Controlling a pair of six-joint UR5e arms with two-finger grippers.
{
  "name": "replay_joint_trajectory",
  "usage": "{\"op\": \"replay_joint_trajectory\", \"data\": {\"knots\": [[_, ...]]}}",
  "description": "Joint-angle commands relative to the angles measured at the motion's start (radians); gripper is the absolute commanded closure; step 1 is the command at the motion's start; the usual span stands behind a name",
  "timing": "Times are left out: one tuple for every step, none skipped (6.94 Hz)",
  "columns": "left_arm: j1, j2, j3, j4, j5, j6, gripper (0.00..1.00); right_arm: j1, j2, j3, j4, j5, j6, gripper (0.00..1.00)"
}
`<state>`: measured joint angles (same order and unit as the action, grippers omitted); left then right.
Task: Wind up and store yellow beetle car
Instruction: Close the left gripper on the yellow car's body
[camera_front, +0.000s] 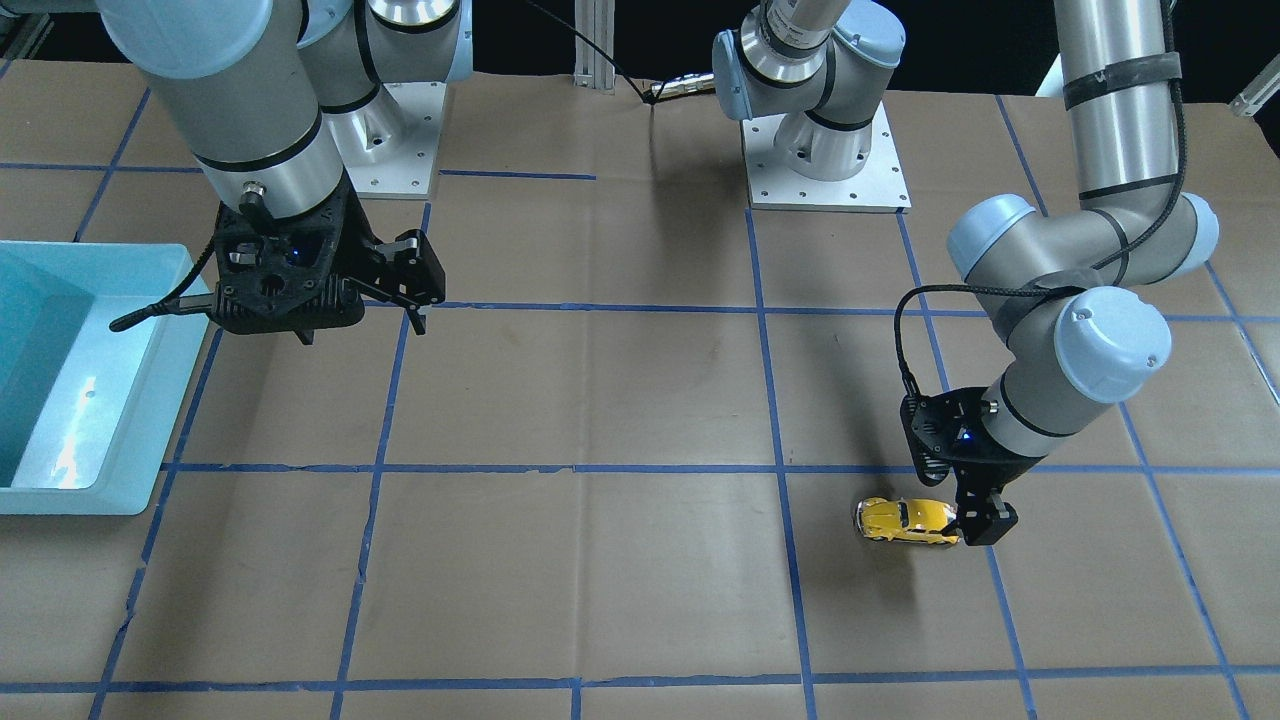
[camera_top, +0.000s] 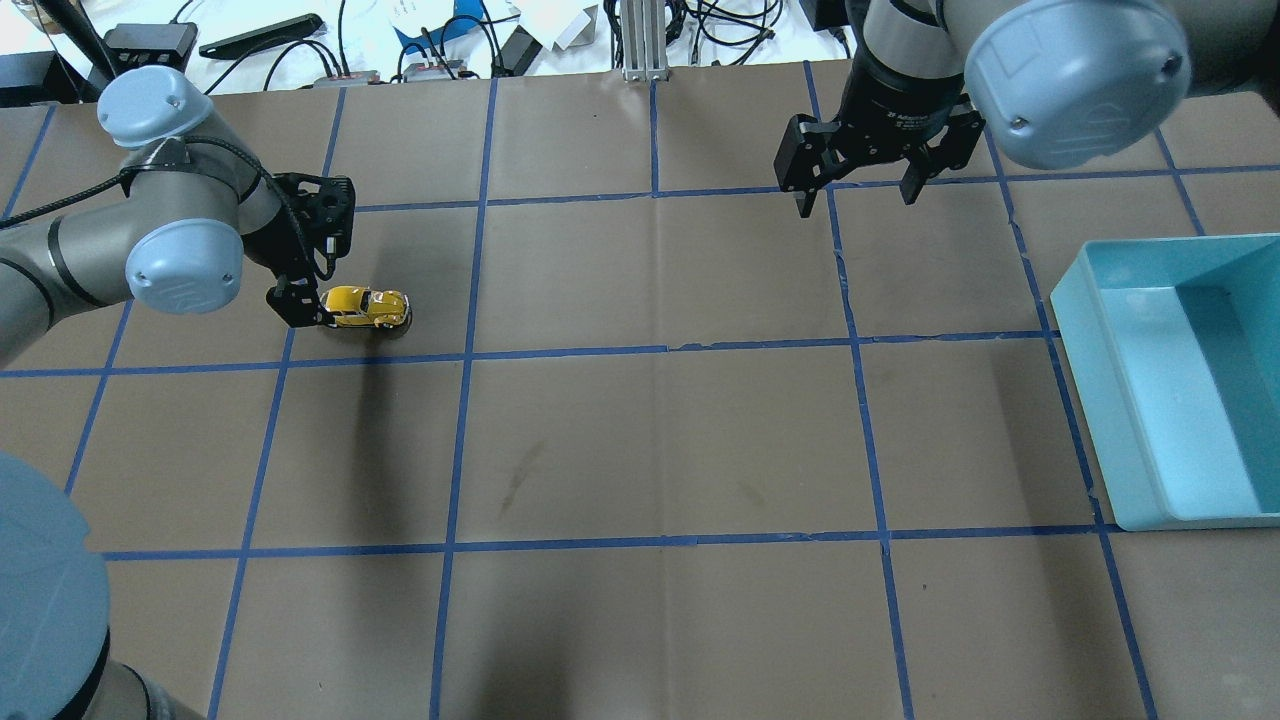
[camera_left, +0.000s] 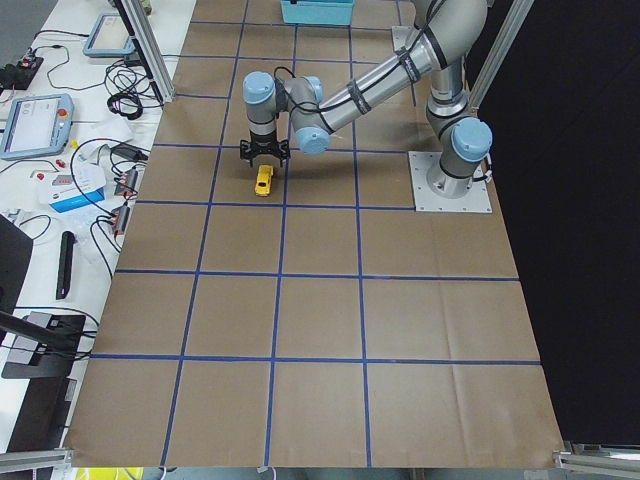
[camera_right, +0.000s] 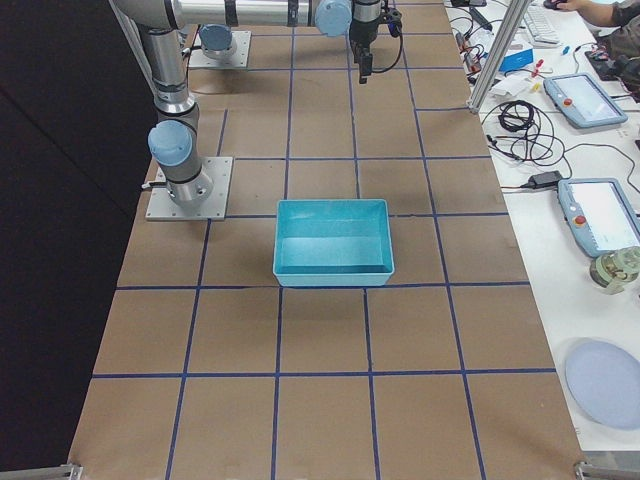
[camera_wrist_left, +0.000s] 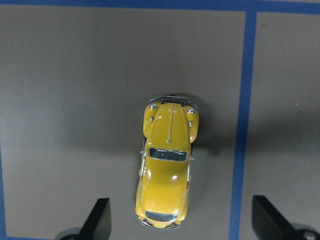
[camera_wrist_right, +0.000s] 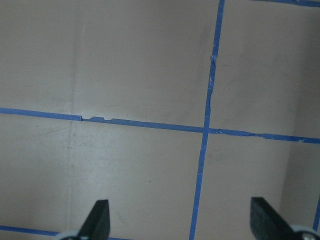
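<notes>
Brown paper (camera_top: 660, 440) ruled into squares by blue tape covers the table, and we read the overhead view from its left edge across. At the left of the frame the left gripper (camera_top: 308, 295) hangs low beside the yellow beetle car (camera_top: 367, 307). The car stands on its wheels on the paper, lengthwise across the frame, nose toward the centre. The wrist view shows the jaws spread wide with nothing in them. Only the car's tail lies between the fingertips (camera_wrist_left: 98, 222), nearer the one at the lower left of that picture, and neither touches it.

We judge the step in hand to be the grasp that comes before winding. To do it well, we would first shift the gripper sideways so the car sits midway in the gap. We would then move forward along the body until the pads face the doors rather than the rounded tail, where a squeeze might pop the toy out. After lowering until the pads reach the sides, we would close gently. For the pull toward the frame's left we would keep the wheels pressed on the paper, since lifted wheels would likely wind nothing.

Upper centre-right, the right gripper (camera_top: 858, 200) hovers open and holds nothing, well apart from the car. At the right edge sits the teal bin (camera_top: 1095, 400), likely the storage place.
</notes>
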<state>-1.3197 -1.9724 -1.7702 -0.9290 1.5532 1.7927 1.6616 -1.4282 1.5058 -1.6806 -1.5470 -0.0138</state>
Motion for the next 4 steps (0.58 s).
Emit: {"op": "replay_joint_trajectory", "data": {"knots": [[0.002,-0.042,0.0,0.021,-0.002,0.066,0.02,-0.006,0.0,0.001,0.004,0.007,0.0,0.0],[0.002,-0.046,0.006,0.016,0.004,0.065,0.02,-0.006,0.0,0.002,0.004,0.007,0.0,0.0],[0.002,-0.052,0.008,0.016,0.01,0.063,0.02,-0.006,0.0,0.011,-0.001,0.007,0.0,0.0],[0.002,-0.06,0.008,0.019,0.005,0.062,0.02,-0.006,-0.001,0.016,-0.002,0.005,0.0,0.0]]}}
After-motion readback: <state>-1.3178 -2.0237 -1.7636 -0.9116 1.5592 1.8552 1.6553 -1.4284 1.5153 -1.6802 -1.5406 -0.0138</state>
